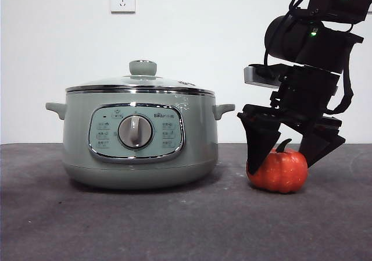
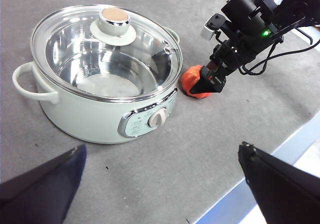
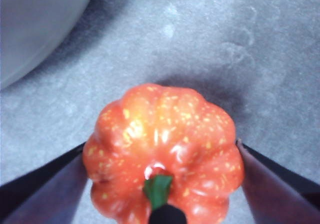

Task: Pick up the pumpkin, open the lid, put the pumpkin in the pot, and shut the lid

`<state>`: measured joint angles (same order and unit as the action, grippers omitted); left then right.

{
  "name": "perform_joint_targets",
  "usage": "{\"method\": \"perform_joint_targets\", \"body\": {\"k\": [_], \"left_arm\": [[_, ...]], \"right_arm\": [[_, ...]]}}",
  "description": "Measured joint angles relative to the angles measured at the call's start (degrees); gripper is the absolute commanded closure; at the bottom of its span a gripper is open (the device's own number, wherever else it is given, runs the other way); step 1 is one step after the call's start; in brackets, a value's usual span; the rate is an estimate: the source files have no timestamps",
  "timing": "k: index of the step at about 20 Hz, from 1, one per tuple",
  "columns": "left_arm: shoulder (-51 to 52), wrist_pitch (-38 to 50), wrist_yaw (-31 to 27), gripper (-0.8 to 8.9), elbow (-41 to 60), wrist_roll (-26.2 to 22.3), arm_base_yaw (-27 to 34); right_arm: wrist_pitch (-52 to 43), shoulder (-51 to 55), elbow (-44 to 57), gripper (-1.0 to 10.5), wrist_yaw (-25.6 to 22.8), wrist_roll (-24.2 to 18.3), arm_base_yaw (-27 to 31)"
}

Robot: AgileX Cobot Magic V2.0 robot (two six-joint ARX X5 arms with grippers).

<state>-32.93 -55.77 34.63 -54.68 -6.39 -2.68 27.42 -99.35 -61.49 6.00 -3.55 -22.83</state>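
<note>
Step in hand: grasping the pumpkin point(image 1: 278, 171). It rests on the grey table point(image 1: 174, 226), just beside the pot point(image 1: 139, 139) on its right-hand side, stem upward. The right gripper point(image 1: 290, 150) straddles it from above: in the right wrist view one jaw stands at each flank of the pumpkin point(image 3: 162, 151), touching or nearly touching the ribbed skin. Whether the jaws have fully clamped cannot be told; they are spread to about the fruit's width.

For a sound grasp, the jaws should seat at or below the widest girth, not on the upper shoulders, where the rounded skin would likely squeeze out. Centre the stem between the jaws, close evenly, then lift straight up, clear of the near pot handle point(image 1: 224, 108).

Farther back, the lid point(image 1: 139, 85) sits closed on the pot. The left gripper point(image 2: 160, 184) waits with jaws wide apart, high above the table, and should take the lid knob point(image 2: 114, 19)
</note>
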Motion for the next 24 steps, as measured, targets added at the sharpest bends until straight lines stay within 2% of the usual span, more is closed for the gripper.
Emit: {"method": "perform_joint_targets", "body": {"k": [5,11,14,18,24], "left_arm": [[0.00,0.92,-0.02,1.17,0.00,0.00,0.00],[-5.90,8.87,-0.13,1.23,-0.11,0.17,-0.87],[-13.27,14.80,-1.16,1.22,-1.09,0.24,-4.31],[-24.65,25.20,-6.78,1.23,-5.14,0.37,-9.94],[-43.54,33.66,-11.21,1.23,-15.02,0.39,-14.67]], "right_arm": [[0.92,3.37,0.00,9.6,-0.04,1.29,0.00],[5.29,20.39,0.00,9.6,-0.04,1.64,-0.02],[7.58,29.44,0.00,9.6,-0.04,1.64,-0.02],[9.90,37.68,0.00,9.6,-0.02,2.25,-0.02],[13.38,42.34,0.00,9.6,-0.02,2.75,-0.04]]}}
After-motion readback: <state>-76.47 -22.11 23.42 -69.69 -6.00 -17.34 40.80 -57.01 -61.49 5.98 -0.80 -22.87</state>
